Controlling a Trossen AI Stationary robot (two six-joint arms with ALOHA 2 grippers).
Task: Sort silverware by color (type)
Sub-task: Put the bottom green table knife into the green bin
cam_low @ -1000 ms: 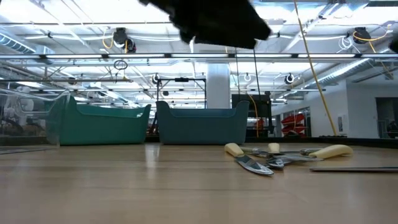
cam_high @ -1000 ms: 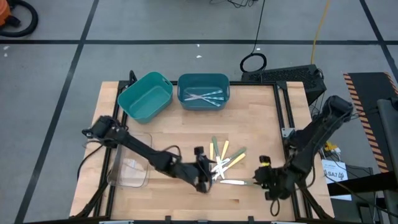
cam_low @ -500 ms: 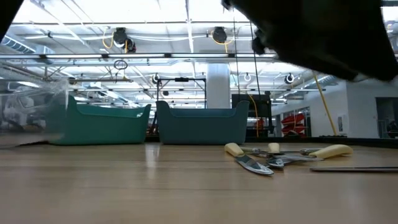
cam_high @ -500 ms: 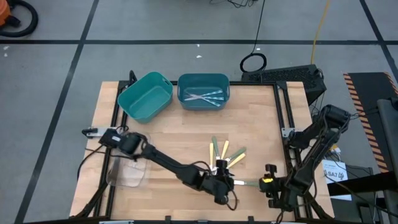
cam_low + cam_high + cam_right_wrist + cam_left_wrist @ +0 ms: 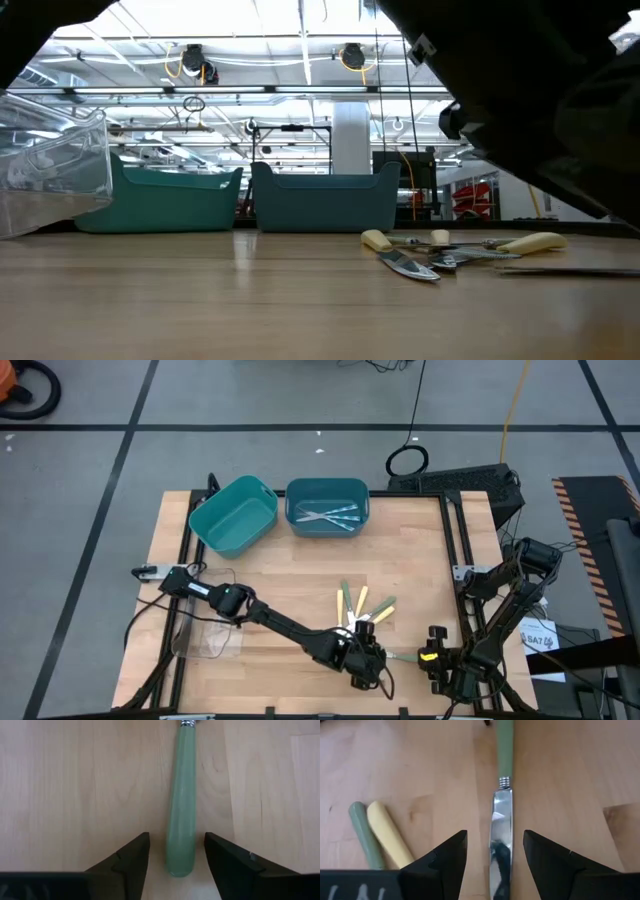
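High view: both arms crowd one green-handled knife (image 5: 392,654) lying flat on the counter (image 5: 290,575) just beside the silverware pile (image 5: 358,610); if both close, they could tug against each other or collide.

Left wrist view: the left gripper (image 5: 494,855) hangs over the blade, jaws spread astride it and touching nothing.

Right wrist view: the right gripper (image 5: 176,856) points at the handle end, jaws spread either side, gripping nothing.
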